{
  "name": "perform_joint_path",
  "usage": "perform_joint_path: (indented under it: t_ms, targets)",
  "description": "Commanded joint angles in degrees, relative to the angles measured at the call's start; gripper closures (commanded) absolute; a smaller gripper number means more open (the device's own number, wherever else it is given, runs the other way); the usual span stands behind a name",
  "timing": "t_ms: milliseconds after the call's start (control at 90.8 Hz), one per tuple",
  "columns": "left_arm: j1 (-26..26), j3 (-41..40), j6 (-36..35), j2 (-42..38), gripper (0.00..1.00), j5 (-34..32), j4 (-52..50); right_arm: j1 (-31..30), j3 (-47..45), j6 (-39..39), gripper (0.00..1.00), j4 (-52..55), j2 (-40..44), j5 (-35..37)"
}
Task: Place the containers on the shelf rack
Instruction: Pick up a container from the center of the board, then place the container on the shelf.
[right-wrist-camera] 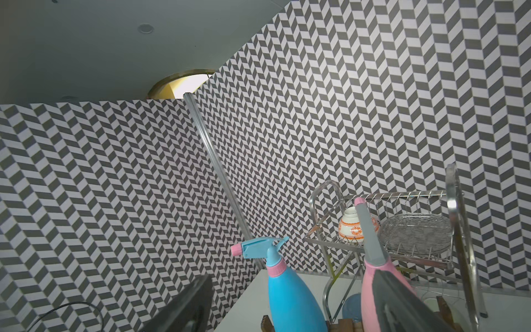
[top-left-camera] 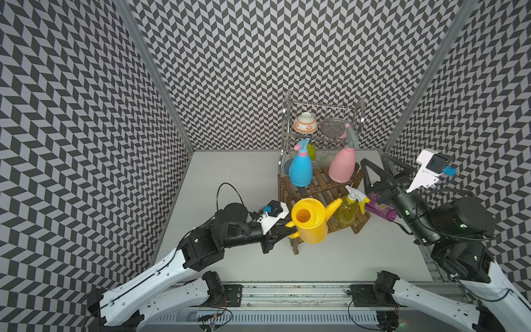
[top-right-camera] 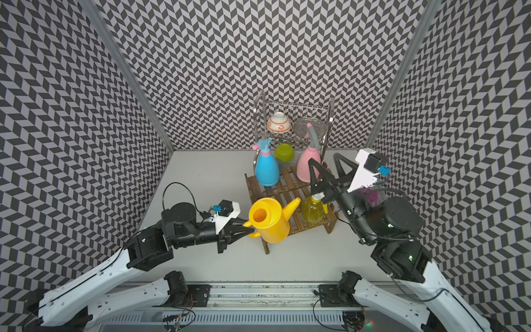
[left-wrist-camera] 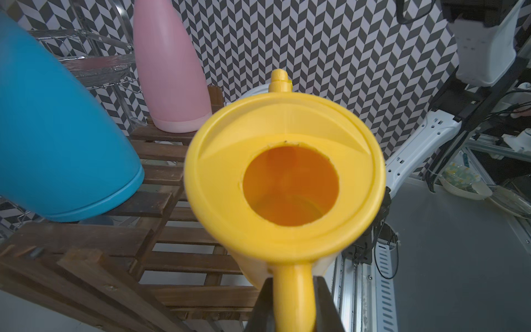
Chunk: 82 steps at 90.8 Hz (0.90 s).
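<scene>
My left end effector (top-left-camera: pixel 283 227) clamps the yellow watering can (top-left-camera: pixel 309 222) by its handle; my right end effector (top-left-camera: pixel 373 161) gapes empty. If I release this near the shelf rack (top-left-camera: pixel 324 184) corner, the can could topple off.

In a top view the right arm (top-right-camera: pixel 373 212) covers most of the purple packet (top-right-camera: pixel 372 199) and part of the trigger head of the yellow spray bottle (top-right-camera: pixel 312 212). In the left wrist view the blue spray bottle (left-wrist-camera: pixel 57 138) and pink spray bottle (left-wrist-camera: pixel 169 66) lose their tops at the picture's edge, and the watering can (left-wrist-camera: pixel 212 178) hides the yellow one's body.
</scene>
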State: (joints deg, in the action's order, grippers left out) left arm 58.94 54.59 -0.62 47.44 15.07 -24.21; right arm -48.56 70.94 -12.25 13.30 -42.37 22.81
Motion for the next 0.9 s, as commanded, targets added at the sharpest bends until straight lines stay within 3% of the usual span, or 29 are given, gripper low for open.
perform_joint_path:
  t_ms: [0,308,892]
  targets:
    - [3.88,2.97,-1.91,2.35,1.0,-8.87,-0.16,0.3,-0.24,2.68,0.11,-2.46,1.06,3.99]
    - [5.68,3.56,-2.75,6.78,1.0,-14.15,0.94,0.32,-1.21,2.8,0.11,-3.5,1.15,3.3]
    - [5.69,1.36,3.35,10.21,1.0,-18.25,5.09,0.29,-2.65,1.28,0.1,-3.57,2.22,2.64]
